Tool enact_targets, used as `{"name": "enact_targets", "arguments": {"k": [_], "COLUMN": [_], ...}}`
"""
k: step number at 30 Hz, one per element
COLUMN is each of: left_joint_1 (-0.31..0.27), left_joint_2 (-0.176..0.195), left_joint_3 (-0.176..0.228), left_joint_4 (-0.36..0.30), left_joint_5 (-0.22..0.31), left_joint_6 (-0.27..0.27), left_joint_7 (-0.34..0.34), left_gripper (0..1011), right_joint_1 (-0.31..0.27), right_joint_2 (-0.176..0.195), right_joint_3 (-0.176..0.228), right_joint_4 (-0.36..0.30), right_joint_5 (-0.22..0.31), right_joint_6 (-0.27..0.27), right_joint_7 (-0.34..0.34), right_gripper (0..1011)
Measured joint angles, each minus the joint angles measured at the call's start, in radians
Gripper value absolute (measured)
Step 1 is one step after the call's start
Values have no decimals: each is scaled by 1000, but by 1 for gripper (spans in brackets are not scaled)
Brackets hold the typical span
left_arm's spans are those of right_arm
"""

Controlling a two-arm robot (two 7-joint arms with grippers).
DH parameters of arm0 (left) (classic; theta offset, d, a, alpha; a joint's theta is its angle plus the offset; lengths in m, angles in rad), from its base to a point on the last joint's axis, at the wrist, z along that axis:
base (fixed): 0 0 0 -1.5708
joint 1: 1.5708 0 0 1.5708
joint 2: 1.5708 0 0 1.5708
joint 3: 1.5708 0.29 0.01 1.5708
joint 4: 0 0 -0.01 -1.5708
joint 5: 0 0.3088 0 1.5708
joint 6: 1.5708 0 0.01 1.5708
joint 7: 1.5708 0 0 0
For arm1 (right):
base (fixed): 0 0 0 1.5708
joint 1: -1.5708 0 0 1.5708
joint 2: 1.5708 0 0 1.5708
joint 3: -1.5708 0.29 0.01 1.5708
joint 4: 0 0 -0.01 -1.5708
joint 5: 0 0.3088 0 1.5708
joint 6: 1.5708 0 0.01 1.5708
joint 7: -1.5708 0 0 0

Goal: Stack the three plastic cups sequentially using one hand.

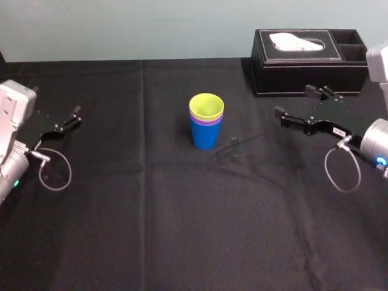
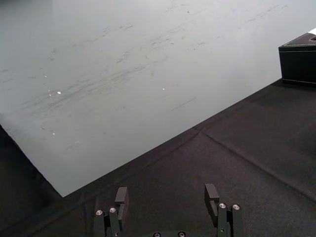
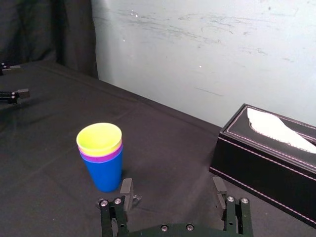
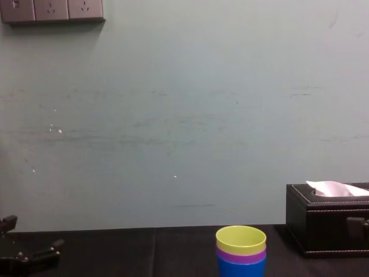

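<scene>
The three cups sit one inside the other, standing up near the middle of the black table (image 1: 121, 230). The blue cup (image 1: 205, 136) is at the bottom and touches the table. The purple cup (image 3: 100, 158) is inside it, and just a thin band of it peeks out. The yellow-green cup (image 1: 206, 107) is on top. You can see its rim and its hollow inside, but the rest is hidden. In the chest view the bottom of the blue cup is cut off.

The right gripper (image 1: 295, 102) is at 3 o'clock from the cups, well apart from them. Its fingers are spread wide and hold nothing. It has a small white label (image 1: 339, 131), too tiny to read.

The left gripper (image 1: 77, 115) is far out at 9 o'clock from the cups. Its fingers are spread too, with nothing between them. In the chest view it is a dark shape that is hard to make out.

A black tissue box (image 1: 309, 76) stands at 2 o'clock from the cups, at the back of the table. A white tissue (image 1: 297, 42) pokes out of its top. The chest view cuts off part of the box.
</scene>
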Motion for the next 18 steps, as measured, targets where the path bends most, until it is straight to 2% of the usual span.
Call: {"name": "enact_targets", "arguments": {"k": [18], "left_joint_1": [0], "left_joint_2": [0], "left_joint_3": [0], "left_joint_4": [0], "left_joint_5": [0], "left_joint_6": [0], "left_joint_7": [0], "left_gripper": [1010], "right_joint_1": [7], "right_joint_2": [1], "right_joint_3": [-4], "right_joint_4": [-5], "right_joint_5": [0], "right_joint_6": [3], "right_joint_7": [1], "right_gripper": [1003]}}
